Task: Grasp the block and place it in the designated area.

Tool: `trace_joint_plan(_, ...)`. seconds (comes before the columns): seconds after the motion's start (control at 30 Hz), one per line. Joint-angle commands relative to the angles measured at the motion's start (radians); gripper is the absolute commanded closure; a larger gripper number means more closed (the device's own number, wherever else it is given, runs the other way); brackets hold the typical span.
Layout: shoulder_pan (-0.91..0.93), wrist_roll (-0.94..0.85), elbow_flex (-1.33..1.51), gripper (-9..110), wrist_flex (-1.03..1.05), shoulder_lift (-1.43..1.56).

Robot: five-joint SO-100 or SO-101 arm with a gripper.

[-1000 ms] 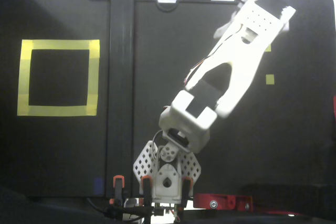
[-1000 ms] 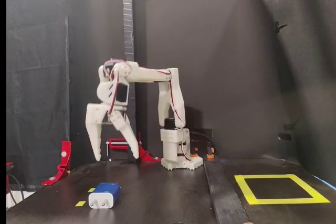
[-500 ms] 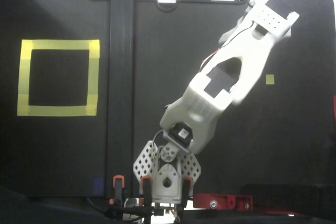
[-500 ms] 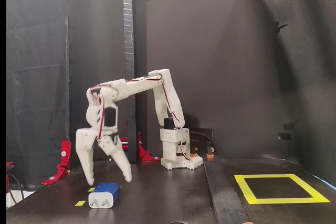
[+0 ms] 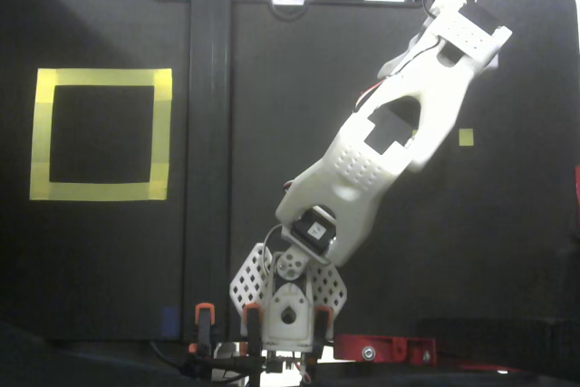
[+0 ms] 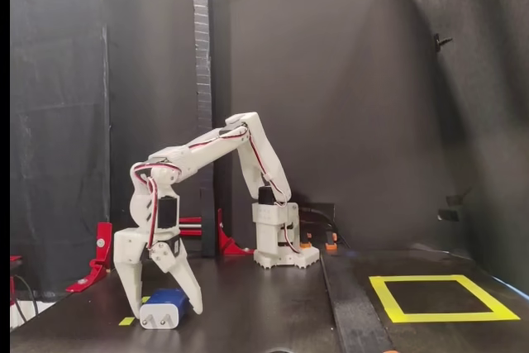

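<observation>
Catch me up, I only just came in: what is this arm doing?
A white robot arm is reaching down to a small dark-blue block on the black table. Its gripper is open, fingers on either side of the block, which sits on the surface, not yet lifted. The yellow-taped designated area at the table's other side is empty.

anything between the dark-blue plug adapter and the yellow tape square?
In a fixed view, only bare black table and a raised black strip lie between the dark-blue plug adapter and the yellow tape square.
</observation>
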Motion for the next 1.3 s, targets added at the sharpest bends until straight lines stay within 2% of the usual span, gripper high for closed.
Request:
trace_joint_plan(0.0, -0.009, -0.005, -0.041, 65, -0.003, 0.002)
trace_joint_plan(0.17, -0.011, -0.009, -0.038, 78, 0.003, -0.008)
trace_joint_plan(0.27, -0.011, -0.014, -0.037, 82, 0.006, -0.009)
trace_joint_plan(0.87, -0.015, -0.012, -0.041, 82, 0.055, 0.014)
trace_joint_plan(1.27, -0.038, 0.029, -0.153, 82, 0.265, 0.156)
